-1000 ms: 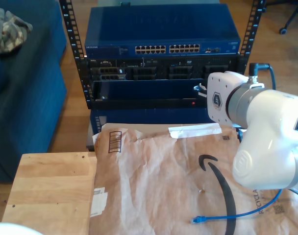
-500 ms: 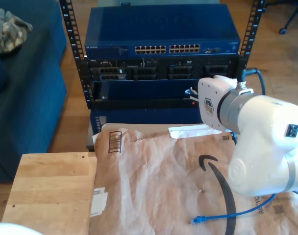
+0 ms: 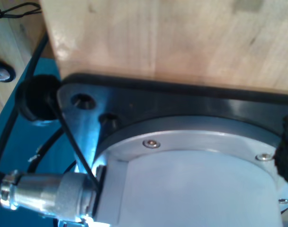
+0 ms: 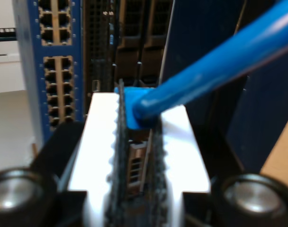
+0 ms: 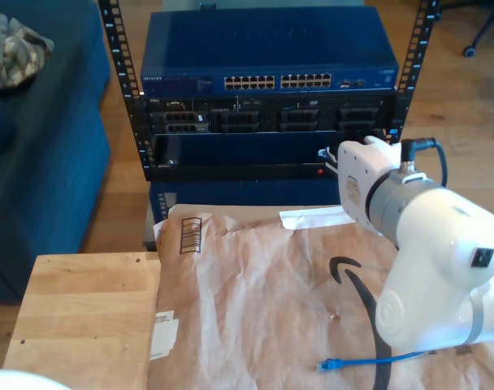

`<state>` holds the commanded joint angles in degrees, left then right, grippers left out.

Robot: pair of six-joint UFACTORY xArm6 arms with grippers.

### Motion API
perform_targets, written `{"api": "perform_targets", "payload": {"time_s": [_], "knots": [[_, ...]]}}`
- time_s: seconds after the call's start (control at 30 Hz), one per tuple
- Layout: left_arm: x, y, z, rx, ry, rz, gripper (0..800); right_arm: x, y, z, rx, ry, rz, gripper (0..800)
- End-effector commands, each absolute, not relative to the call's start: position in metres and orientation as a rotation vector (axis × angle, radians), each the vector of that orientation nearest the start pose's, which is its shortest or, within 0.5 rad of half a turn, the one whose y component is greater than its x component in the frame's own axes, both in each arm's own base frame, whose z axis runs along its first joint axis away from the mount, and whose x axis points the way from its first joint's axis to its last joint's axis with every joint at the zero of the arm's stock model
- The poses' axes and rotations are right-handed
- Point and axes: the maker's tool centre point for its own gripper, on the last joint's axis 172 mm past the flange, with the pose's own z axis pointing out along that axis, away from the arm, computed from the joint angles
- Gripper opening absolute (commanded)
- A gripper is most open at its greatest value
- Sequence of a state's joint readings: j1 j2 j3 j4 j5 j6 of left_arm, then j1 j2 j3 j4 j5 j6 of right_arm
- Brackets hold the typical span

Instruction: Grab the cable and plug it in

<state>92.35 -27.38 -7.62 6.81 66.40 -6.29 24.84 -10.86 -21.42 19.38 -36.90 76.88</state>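
My second gripper (image 4: 139, 156) clamped on cable (image 4: 205, 66) plug end; switch ports (image 4: 58, 80) straight ahead, off plug axis; my first gripper's state: open.

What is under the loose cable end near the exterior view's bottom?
The cable lies on crumpled brown paper printed with a black arrow logo. The paper covers whatever supports it here; a wooden table shows at the exterior view's left.
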Motion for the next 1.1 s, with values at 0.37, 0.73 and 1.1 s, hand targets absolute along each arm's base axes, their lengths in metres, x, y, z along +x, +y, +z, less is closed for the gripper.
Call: {"api": "perform_targets", "payload": {"time_s": [0.37, 0.73, 1.1], "knots": [[-0.03, 0.101, 0.04, 1.881, 2.022, -0.657, 800, 0.5, 0.199, 0.304, -1.483, 1.04, -1.044, 0], [-0.03, 0.101, 0.04, 1.881, 2.022, -0.657, 800, 0.548, 0.186, 0.312, -1.316, 1.113, -1.164, 0], [-0.03, 0.101, 0.04, 1.881, 2.022, -0.657, 800, 0.573, 0.137, 0.309, -1.233, 1.191, -1.256, 0]]}}
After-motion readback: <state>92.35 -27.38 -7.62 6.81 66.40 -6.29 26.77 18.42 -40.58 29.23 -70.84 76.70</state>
